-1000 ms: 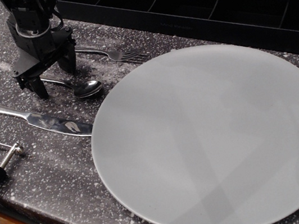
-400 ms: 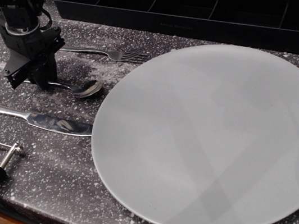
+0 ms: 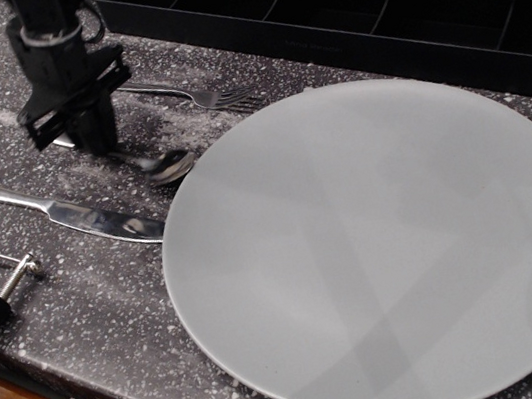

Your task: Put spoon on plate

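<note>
spoon (image 3: 161, 164) sits toward the far left corner of the bench, its bowl just beside the left rim of the plate (image 3: 384, 241), blurred as if it is shifting. i have the claw (image 3: 84, 137) low over the handle end, fingers drawn narrow; i judge they pinch the handle, though the contact itself is hidden. to do this well i'd lift gently, keep the spoon level, and carry it right onto the plate, staying clear of the fork (image 3: 194, 94) and knife (image 3: 55, 208).

A fork (image 3: 199, 96), a knife (image 3: 55, 211) and a black, perhaps compartmented tray (image 3: 358, 13) sit on the speckled counter (image 3: 88, 288).
</note>
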You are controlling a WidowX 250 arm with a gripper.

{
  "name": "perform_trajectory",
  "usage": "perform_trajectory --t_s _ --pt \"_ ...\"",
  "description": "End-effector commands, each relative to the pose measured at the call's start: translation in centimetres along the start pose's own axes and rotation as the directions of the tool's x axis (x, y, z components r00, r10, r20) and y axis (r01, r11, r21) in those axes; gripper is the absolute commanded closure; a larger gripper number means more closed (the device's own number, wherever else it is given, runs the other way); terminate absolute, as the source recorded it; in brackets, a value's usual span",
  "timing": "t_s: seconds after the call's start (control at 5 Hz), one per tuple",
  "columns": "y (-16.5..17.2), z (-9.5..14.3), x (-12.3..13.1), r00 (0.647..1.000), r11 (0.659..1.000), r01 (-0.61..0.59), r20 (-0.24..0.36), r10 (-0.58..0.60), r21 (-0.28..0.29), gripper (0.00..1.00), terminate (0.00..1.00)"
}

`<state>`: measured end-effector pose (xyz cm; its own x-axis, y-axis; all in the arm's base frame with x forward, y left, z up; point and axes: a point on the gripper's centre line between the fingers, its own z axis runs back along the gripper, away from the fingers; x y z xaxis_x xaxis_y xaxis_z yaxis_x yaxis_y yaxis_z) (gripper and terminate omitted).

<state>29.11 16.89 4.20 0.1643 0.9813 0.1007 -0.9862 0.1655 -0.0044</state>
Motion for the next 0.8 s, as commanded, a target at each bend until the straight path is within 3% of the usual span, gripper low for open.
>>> perform_trajectory --t_s 0.0,0.2,0.6 --pt "-0.1 8.7 -3.1 0.995 0.993 0.057 -0.081 -0.066 -0.102 1.0 0.0" --pt "0.3 9.3 -7.2 0.992 0.987 0.088 -0.082 -0.1 -0.137 1.0 0.0" --pt "0.4 6.7 -14.1 0.992 0.985 0.124 -0.024 -0.128 -0.123 1.0 0.0"
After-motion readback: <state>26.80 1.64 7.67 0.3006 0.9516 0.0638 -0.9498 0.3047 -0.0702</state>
